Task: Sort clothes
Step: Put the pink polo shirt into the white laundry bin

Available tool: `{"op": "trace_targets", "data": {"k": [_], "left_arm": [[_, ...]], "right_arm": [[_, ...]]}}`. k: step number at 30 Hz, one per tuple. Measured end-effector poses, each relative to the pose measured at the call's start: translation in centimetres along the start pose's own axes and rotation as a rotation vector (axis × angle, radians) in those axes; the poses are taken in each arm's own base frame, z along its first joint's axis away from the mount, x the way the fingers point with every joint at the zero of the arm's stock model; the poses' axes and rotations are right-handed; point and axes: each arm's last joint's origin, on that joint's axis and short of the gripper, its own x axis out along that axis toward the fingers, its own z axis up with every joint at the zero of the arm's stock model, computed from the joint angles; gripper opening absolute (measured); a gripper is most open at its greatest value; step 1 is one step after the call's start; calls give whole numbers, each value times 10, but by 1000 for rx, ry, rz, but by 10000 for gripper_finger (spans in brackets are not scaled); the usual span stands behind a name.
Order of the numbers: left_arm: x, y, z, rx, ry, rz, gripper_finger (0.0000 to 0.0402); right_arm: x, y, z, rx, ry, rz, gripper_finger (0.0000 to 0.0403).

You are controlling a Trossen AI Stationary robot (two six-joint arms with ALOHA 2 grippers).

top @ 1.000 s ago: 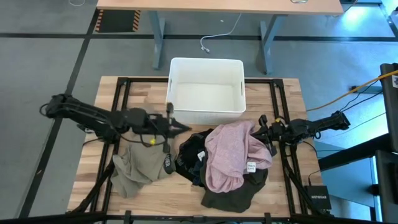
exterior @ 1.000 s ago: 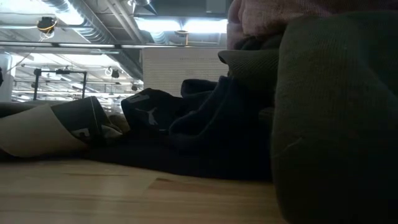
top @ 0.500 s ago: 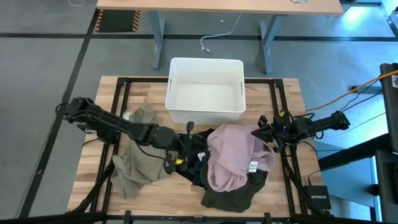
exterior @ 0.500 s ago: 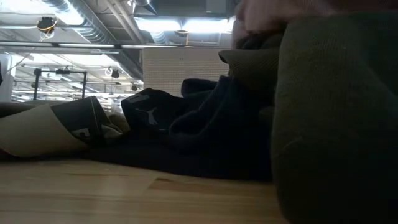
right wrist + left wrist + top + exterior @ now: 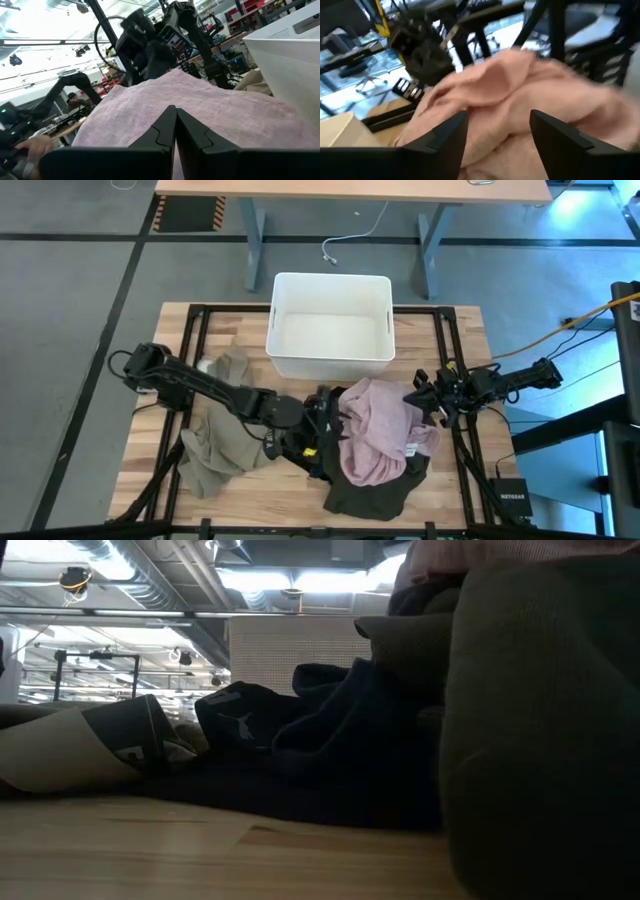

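Note:
The pale pink knit garment (image 5: 385, 430) lies on top of the pile, over the dark olive-grey garment (image 5: 375, 495) and the black one (image 5: 305, 450). The khaki-olive garment (image 5: 215, 445) lies flat to the left. My left gripper (image 5: 325, 420) is open at the pink garment's left edge; in the left wrist view (image 5: 497, 120) its fingers stand on either side of pink cloth (image 5: 520, 90), and I cannot tell if they touch it. My right gripper (image 5: 428, 395) is shut at the pink garment's right edge. My right gripper's shut fingertips (image 5: 167, 120) come level from the table's right side against the pink garment's right edge (image 5: 175, 87). Whether any cloth is pinched between them cannot be told. The garment rests on the pile.
The white plastic bin (image 5: 330, 360) stands at the far middle of the table, just beyond the pile. Black frame rails (image 5: 195, 330) run along the table's left and right sides. In the low view the dark olive-grey garment (image 5: 540, 740) fills the right, with the black one (image 5: 300, 750) behind.
My left gripper has gone toward the table's right and a little toward the near edge, from beside the khaki garment across the black one to the pink garment, and it has opened. The pink garment's left edge has bunched toward the right.

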Motion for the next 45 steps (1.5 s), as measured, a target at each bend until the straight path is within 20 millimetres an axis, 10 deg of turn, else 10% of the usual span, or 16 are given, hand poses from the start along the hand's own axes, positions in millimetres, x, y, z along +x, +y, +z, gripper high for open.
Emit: {"op": "trace_targets", "data": {"k": [23,32,36,45], "left_arm": [[59,7,-43,72,21,97,218],[62,12,-50,106,79,216,76],[61,11,-44,165,58,274,11],[51,3,9,339,-49,412,7]], "right_arm": [[0,-4,-4,-8,23,-84,21],[0,-5,-4,-9,13,-105,21],[0,-5,-4,-9,14,-104,21],[0,-4,1,-21,-50,-113,21]]}}
